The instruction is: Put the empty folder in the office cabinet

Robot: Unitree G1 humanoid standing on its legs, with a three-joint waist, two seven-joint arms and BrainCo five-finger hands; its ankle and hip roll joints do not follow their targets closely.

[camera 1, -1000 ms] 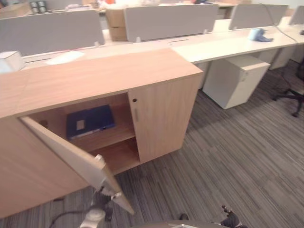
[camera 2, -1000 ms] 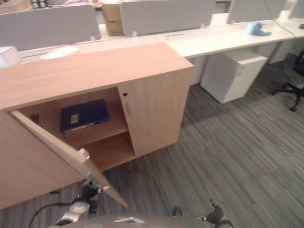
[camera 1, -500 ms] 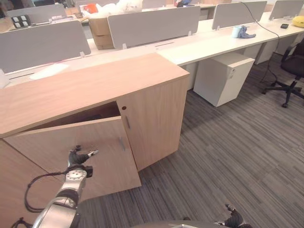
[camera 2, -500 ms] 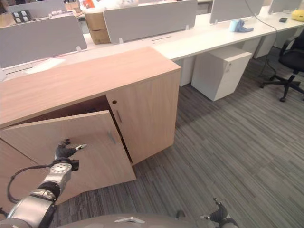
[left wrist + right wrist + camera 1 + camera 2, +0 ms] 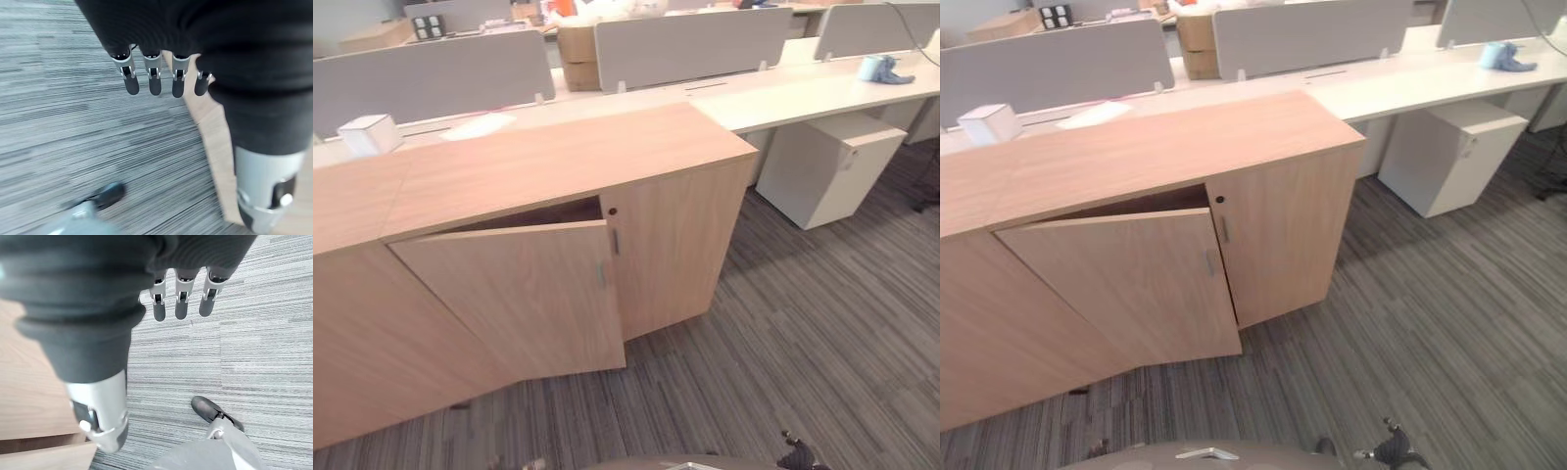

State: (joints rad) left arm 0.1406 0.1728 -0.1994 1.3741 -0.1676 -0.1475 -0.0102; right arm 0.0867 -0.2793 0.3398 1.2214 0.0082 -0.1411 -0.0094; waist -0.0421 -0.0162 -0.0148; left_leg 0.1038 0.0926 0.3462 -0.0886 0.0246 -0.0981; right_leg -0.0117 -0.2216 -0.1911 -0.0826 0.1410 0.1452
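Observation:
The wooden office cabinet (image 5: 558, 166) stands before me. Its left door (image 5: 509, 294) is almost closed, with a narrow dark gap along its top edge. The right door (image 5: 675, 245) is closed. The doors hide the shelves inside, and with them the folder. My left hand (image 5: 155, 83) hangs low over the carpet beside a wooden edge, fingers straight, holding nothing. My right hand (image 5: 181, 308) also hangs over the carpet with straight fingers and shows at the bottom of the left eye view (image 5: 795, 456).
A white box (image 5: 370, 132) and a sheet of paper (image 5: 475, 125) lie behind the cabinet top. To the right are a white desk (image 5: 822, 88) with grey dividers (image 5: 695, 44) and a white drawer unit (image 5: 822, 166). Striped carpet (image 5: 803, 323) lies in front.
The left door swung from wide open, with a blue folder on the upper shelf, to nearly closed. My left hand left the door and moved away. The camera shifted too.

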